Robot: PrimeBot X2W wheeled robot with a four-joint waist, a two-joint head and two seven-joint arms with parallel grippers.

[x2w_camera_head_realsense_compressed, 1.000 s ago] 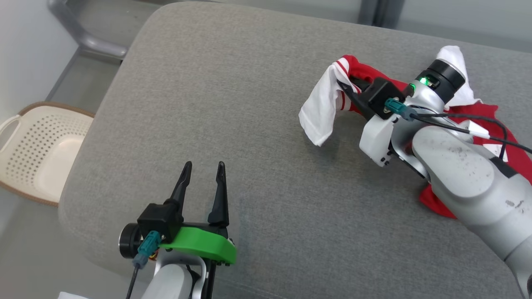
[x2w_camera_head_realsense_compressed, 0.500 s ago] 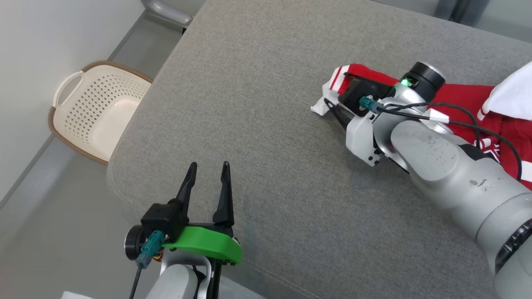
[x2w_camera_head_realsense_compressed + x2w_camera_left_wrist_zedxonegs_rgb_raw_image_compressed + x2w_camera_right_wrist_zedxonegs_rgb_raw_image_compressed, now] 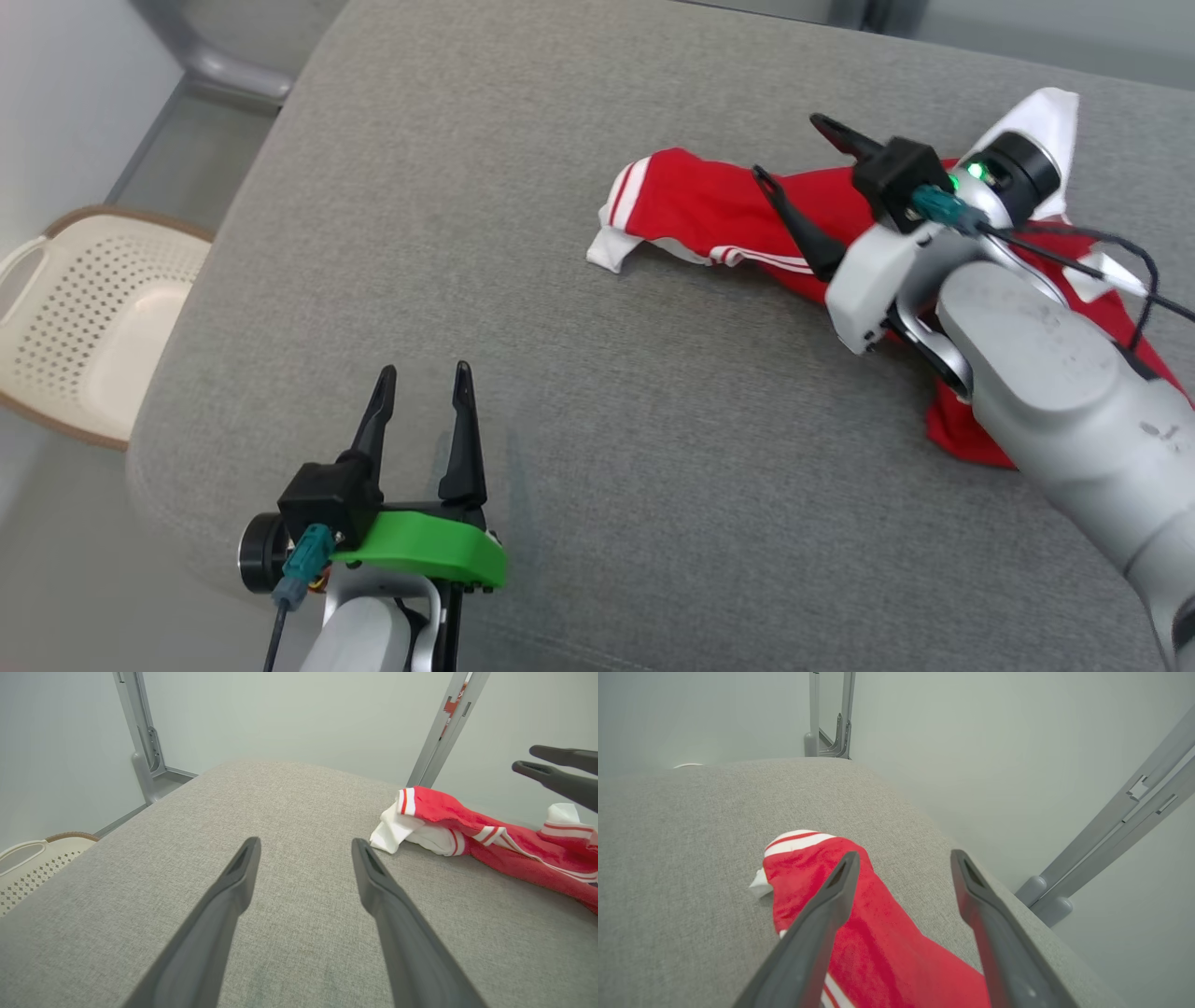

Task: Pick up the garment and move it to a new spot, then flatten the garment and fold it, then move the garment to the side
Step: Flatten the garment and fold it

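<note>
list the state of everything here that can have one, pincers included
red-and-white jersey: lying bunched on the grey cushion, one sleeve stretched out, unfolded, not held
right pincer: open, over the jersey, holding nothing
left pincer: open, empty, over bare cushion, apart from the jersey
laundry basket: upright beside the cushion, the part in view empty

Padded surface [image 3: 523,327]: grey woven fabric, rounded corners. One item on it: garment [image 3: 700,205], red with white stripes and white trim, rumpled, lying stretched out lengthwise near the far right edge.
</note>
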